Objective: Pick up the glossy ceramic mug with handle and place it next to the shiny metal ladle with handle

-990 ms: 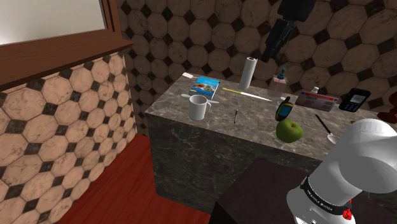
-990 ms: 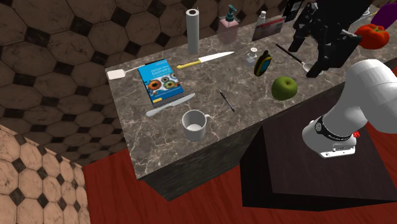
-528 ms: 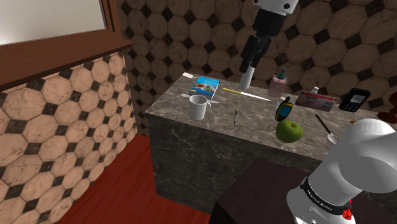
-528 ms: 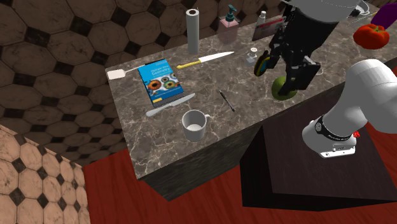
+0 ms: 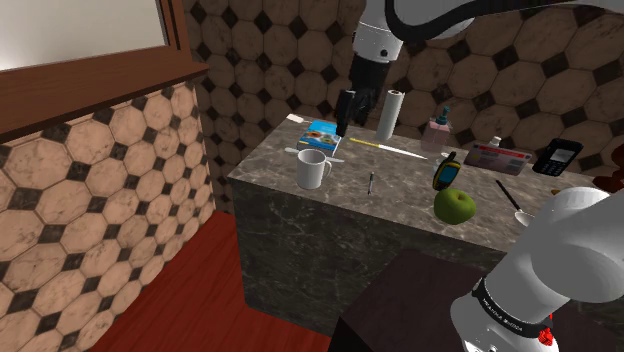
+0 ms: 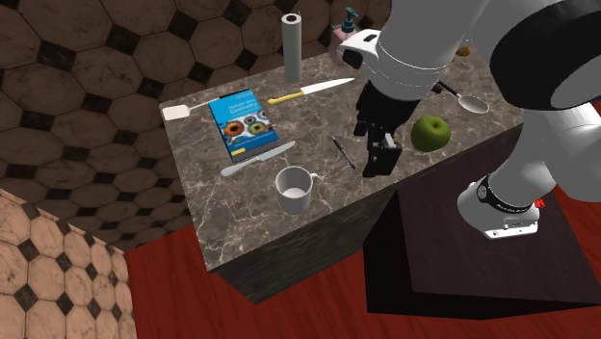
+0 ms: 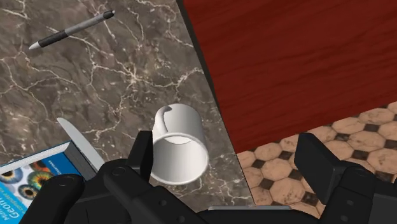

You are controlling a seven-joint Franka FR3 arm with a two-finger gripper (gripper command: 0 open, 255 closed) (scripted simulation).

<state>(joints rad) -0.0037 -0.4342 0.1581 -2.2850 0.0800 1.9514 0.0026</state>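
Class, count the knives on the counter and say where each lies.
2. A yellow-handled knife lies near the paper roll; a grey knife lies between the book and the mug. The arm may hide others.

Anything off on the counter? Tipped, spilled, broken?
Nothing stands out. The white mug stands upright and empty, though it is close to the counter's front edge. The book, pen and green apple lie apart from one another, and the paper roll stands upright. No spills or damage are visible.

Marble counter (image 6: 241,207) — blue book (image 6: 246,123), yellow-handled knife (image 6: 310,91), black pen (image 6: 344,151), green apple (image 6: 431,132), paper roll (image 6: 291,46) — upright
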